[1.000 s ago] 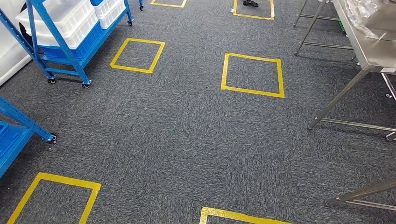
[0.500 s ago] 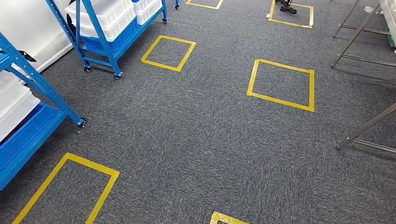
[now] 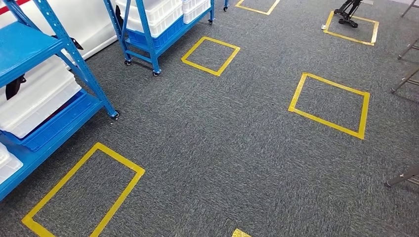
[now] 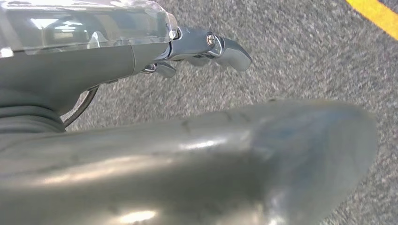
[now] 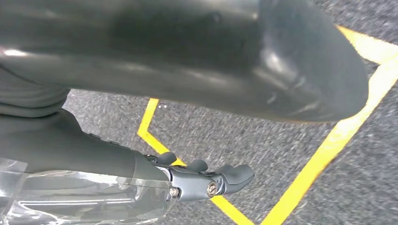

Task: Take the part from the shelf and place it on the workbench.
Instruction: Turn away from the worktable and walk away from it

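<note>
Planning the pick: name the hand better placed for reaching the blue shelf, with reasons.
Left, probably. In the head view the blue shelf with its white bins stands on the robot's left. The left hand and the right hand both hang empty over the carpet, so side alone decides.

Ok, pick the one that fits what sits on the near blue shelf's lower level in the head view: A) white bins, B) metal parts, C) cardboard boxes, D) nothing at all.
A: stacked white bins rest on the lower level of the near blue shelf, at the left of the head view.
</note>
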Motion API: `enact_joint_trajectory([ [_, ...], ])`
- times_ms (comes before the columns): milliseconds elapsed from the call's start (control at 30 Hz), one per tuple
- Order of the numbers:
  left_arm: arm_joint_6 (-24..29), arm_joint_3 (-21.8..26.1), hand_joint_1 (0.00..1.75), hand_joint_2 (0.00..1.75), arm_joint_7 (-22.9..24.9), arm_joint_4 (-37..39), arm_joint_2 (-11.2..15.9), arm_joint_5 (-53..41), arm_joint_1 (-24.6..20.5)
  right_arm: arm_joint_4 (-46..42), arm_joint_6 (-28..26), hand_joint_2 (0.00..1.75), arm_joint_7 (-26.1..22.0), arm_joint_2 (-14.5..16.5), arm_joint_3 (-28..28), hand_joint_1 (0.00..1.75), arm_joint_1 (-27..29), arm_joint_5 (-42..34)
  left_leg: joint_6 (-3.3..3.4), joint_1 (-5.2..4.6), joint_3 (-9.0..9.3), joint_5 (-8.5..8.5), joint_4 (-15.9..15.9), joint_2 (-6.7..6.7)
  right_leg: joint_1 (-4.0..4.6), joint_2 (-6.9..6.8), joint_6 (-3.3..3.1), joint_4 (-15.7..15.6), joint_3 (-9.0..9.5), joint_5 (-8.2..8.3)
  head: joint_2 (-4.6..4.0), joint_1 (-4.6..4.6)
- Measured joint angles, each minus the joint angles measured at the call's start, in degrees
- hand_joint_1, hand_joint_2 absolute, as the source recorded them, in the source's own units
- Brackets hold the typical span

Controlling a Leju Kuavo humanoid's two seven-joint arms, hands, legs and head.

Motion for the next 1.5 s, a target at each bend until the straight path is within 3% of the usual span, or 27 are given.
enact_joint_trajectory([
  [67, -0.02, -0.15, 0.0, 0.0, -0.07, 0.0, 0.16, 0.01, -0.07, 0.01, 0.03, 0.0, -0.33, 0.02, 0.01, 0.0, -0.15, 0.31, 0.69, 0.31, 0.21, 0.5, -0.54, -1.07, -0.28, 2.24, 0.59, 2.38, -0.83, -1.9, 0.0, 0.09],
  [133, 0.09, -0.29, 0.0, 0.0, -0.14, 0.0, 0.24, 0.04, -0.29, 0.06, 0.14, 0.0, -0.39, 0.03, 0.01, 0.0, -0.03, 0.76, 1.1, 0.39, 0.1, 0.84, -0.7, -2.12, -0.64, 5.39, 0.99, 9.18, -4.01, -5.75, 0.0, 0.21],
  [167, 0.13, -0.37, 0.0, 0.0, -0.25, 0.0, 0.3, 0.14, -0.35, 0.13, 0.26, 0.0, -0.27, 0.04, 0.02, 0.0, 0.03, 1.05, 1.18, 0.37, -0.04, 0.92, -0.66, -2.73, -0.75, 6.11, 1.12, 13.04, -5.9, -7.35, 0.0, 0.24],
  [200, 0.12, -0.43, 0.0, 0.0, -0.39, 0.0, 0.37, 0.32, -0.37, 0.21, 0.42, 0.0, -0.06, 0.05, 0.02, 0.0, 0.08, 1.32, 1.19, 0.36, -0.14, 0.96, -0.57, -3.42, -0.86, 6.39, 1.22, 15.63, -7.23, -7.91, 0.0, 0.23],
  [233, 0.06, -0.48, 0.0, 0.0, -0.56, 0.0, 0.43, 0.49, -0.36, 0.29, 0.61, 0.0, 0.21, 0.06, 0.03, 0.0, 0.13, 1.54, 1.16, 0.36, -0.18, 0.95, -0.45, -4.16, -0.95, 6.49, 1.27, 16.08, -7.59, -7.23, 0.0, 0.24],
  [267, 0.0, -0.51, 0.0, 0.0, -0.68, 0.0, 0.49, 0.62, -0.35, 0.35, 0.76, 0.0, 0.53, 0.07, 0.03, 0.0, 0.16, 1.71, 1.08, 0.39, -0.19, 0.92, -0.3, -4.96, -1.07, 6.63, 1.27, 14.27, -6.86, -5.5, 0.0, 0.24],
  [333, -0.02, -0.55, 0.0, 0.0, -0.66, 0.0, 0.54, 0.73, -0.36, 0.43, 0.9, 0.0, 1.1, 0.08, 0.03, 0.0, 0.23, 2.0, 0.71, 0.44, -0.25, 0.77, 0.06, -6.45, -1.41, 8.36, 1.18, 6.63, -3.43, -1.34, 0.0, 0.24],
  [400, 0.16, -0.57, 0.0, 0.0, -0.24, 0.0, 0.6, 0.8, -0.44, 0.54, 0.95, 0.0, 1.56, 0.17, 0.04, 0.0, 0.23, 2.2, -0.02, 0.39, -0.61, 0.72, 0.39, -7.61, -1.47, 10.16, 0.95, 1.66, -1.41, 0.39, 0.0, 0.22],
  [433, 0.32, -0.57, 0.0, 0.0, 0.1, 0.0, 0.66, 0.81, -0.44, 0.6, 0.99, 0.0, 1.79, 0.23, 0.05, 0.0, 0.19, 2.22, -0.45, 0.41, -0.85, 0.8, 0.4, -8.07, -1.31, 10.43, 0.75, 1.18, -1.31, 0.27, 0.0, 0.21],
  [500, 0.72, -0.57, 0.0, 0.0, 0.73, 0.0, 0.82, 0.82, -0.31, 0.65, 1.06, 0.0, 2.04, 0.39, 0.07, 0.0, 0.05, 2.08, -1.26, 0.53, -1.23, 0.94, 0.3, -8.72, -1.18, 9.19, 0.07, 0.92, -1.35, 0.57, 0.0, 0.2],
  [567, 0.98, -0.57, 0.0, 0.0, 1.13, 0.02, 0.89, 0.81, -0.21, 0.66, 1.05, 0.0, 2.03, 0.45, 0.05, 0.0, 0.08, 1.83, -1.78, 0.58, -2.16, -0.51, 2.23, -6.65, -1.2, 7.87, -0.84, 0.53, -1.25, 0.81, 0.0, 0.16],
  [633, 1.03, -0.57, 0.0, 0.0, 1.29, 0.04, 0.96, 0.81, -0.44, 0.66, 1.03, 0.0, 1.69, 0.46, 0.04, 0.0, 0.27, 1.69, -2.09, 0.54, -5.1, -4.39, 8.88, -3.55, -0.95, 6.36, -1.46, 0.39, -1.34, 0.84, 0.0, 0.11],
  [700, 0.97, -0.58, 0.0, 0.0, 1.27, 0.04, 1.02, 0.85, -0.63, 0.66, 0.97, 0.0, 1.04, 0.44, -0.01, 0.0, 0.41, 1.48, -2.29, 0.55, -8.38, -7.56, 16.3, -2.6, -0.6, 4.75, -1.68, 0.44, -1.48, 0.76, 0.0, 0.13],
  [733, 0.91, -0.57, 0.0, 0.0, 1.21, 0.04, 1.02, 0.9, -0.6, 0.66, 0.95, 0.0, 0.72, 0.42, -0.07, 0.0, 0.42, 1.36, -2.28, 0.54, -8.8, -7.65, 17.59, -2.47, -0.47, 4.0, -1.73, 0.47, -1.5, 0.73, 0.0, 0.13],
  [767, 0.87, -0.57, 0.0, 0.0, 1.15, 0.04, 1.02, 0.95, -0.53, 0.66, 0.92, 0.0, 0.45, 0.41, -0.15, 0.0, 0.37, 1.27, -2.18, 0.52, -7.95, -6.62, 16.39, -2.3, -0.37, 3.31, -1.77, 0.5, -1.45, 0.69, 0.0, 0.13],
  [800, 0.83, -0.57, 0.0, 0.0, 1.08, 0.04, 1.03, 1.06, -0.48, 0.66, 0.91, 0.0, 0.26, 0.4, -0.22, 0.0, 0.31, 1.22, -1.97, 0.44, -5.95, -4.8, 12.93, -1.8, -0.28, 2.66, -1.76, 0.54, -1.35, 0.62, 0.0, 0.12],
  [867, 0.79, -0.57, 0.0, 0.0, 0.97, 0.04, 1.11, 1.26, -0.6, 0.66, 0.89, 0.0, 0.01, 0.4, -0.32, 0.0, 0.22, 1.2, -1.2, 0.0, -1.36, -1.69, 4.49, 0.67, -0.04, 1.44, -1.56, 0.65, -1.09, 0.41, 0.0, 0.14],
  [933, 0.72, -0.57, 0.0, 0.0, 0.87, 0.04, 1.19, 1.4, -0.79, 0.65, 0.89, 0.0, -0.11, 0.4, -0.34, 0.0, 0.15, 1.2, -0.51, -0.48, 0.39, -0.77, 0.65, 2.0, 0.16, 0.36, -1.08, 0.74, -0.94, 0.24, 0.0, 0.19],
  [1000, 0.61, -0.57, 0.0, 0.0, 0.81, 0.04, 1.26, 1.5, -0.68, 0.64, 0.89, 0.0, -0.22, 0.4, -0.34, 0.0, -0.05, 1.22, -0.01, -0.45, 0.31, -0.44, 0.28, 0.8, 0.19, -0.46, -0.51, 0.72, -0.77, 0.15, 0.0, 0.19],
  [1067, 0.43, -0.56, 0.0, 0.0, 0.85, 0.05, 1.31, 1.66, -0.48, 0.64, 0.86, 0.0, -0.31, 0.4, -0.34, 0.0, -0.15, 1.26, 0.59, -0.05, 0.56, 0.2, -0.38, -0.32, -0.01, 1.64, 0.16, 2.09, -1.12, -1.03, 0.0, 0.23],
  [1133, 0.28, -0.55, 0.0, 0.0, 0.97, 0.07, 1.27, 1.76, -0.58, 0.65, 0.83, 0.0, -0.3, 0.4, -0.35, 0.0, 0.01, 1.31, 1.07, 0.23, 0.47, 0.68, -0.75, -1.43, -0.4, 5.21, 0.69, 7.7, -3.63, -4.48, -0.01, 0.32],
  [1200, 0.24, -0.53, 0.0, 0.0, 1.12, 0.07, 1.25, 1.8, -0.7, 0.66, 0.82, 0.0, -0.19, 0.4, -0.36, 0.0, 0.19, 1.44, 1.2, 0.27, 0.17, 0.83, -0.66, -2.77, -0.72, 6.47, 0.99, 14.88, -7.16, -7.52, -0.01, 0.33],
  [1233, 0.26, -0.52, 0.0, 0.0, 1.19, 0.07, 1.24, 1.83, -0.68, 0.66, 0.82, 0.0, -0.11, 0.4, -0.37, 0.0, 0.24, 1.53, 1.16, 0.3, 0.11, 0.85, -0.57, -3.52, -0.88, 6.56, 1.14, 16.49, -8.04, -7.52, 0.0, 0.32],
  [1267, 0.29, -0.52, 0.0, 0.0, 1.24, 0.07, 1.24, 1.89, -0.64, 0.66, 0.82, 0.0, -0.03, 0.4, -0.37, 0.0, 0.26, 1.63, 1.06, 0.36, 0.09, 0.82, -0.43, -4.32, -1.05, 6.63, 1.25, 15.85, -7.85, -6.33, 0.0, 0.32],
  [1367, 0.48, -0.51, 0.0, 0.0, 1.33, 0.07, 1.22, 2.13, -0.64, 0.66, 0.82, 0.0, 0.16, 0.36, -0.37, 0.0, 0.36, 1.92, 0.29, 0.58, -0.02, 0.46, 0.31, -6.55, -1.58, 8.59, 1.5, 5.36, -3.17, -0.56, 0.0, 0.35],
  [1433, 0.75, -0.5, 0.0, 0.0, 1.43, 0.07, 1.26, 2.33, -0.68, 0.67, 0.82, 0.0, 0.22, 0.35, -0.37, 0.0, 0.33, 2.11, -0.56, 0.55, -0.41, 0.35, 0.64, -7.62, -1.63, 9.87, 1.33, 1.71, -1.65, 0.48, 0.0, 0.33],
  [1500, 0.98, -0.49, 0.0, 0.0, 1.55, 0.07, 1.31, 2.49, -0.56, 0.67, 0.8, 0.0, 0.28, 0.34, -0.37, 0.0, 0.17, 2.21, -1.38, 0.64, -0.75, 0.5, 0.53, -8.55, -1.45, 9.17, 0.67, 1.6, -1.69, 0.48, 0.0, 0.3],
])
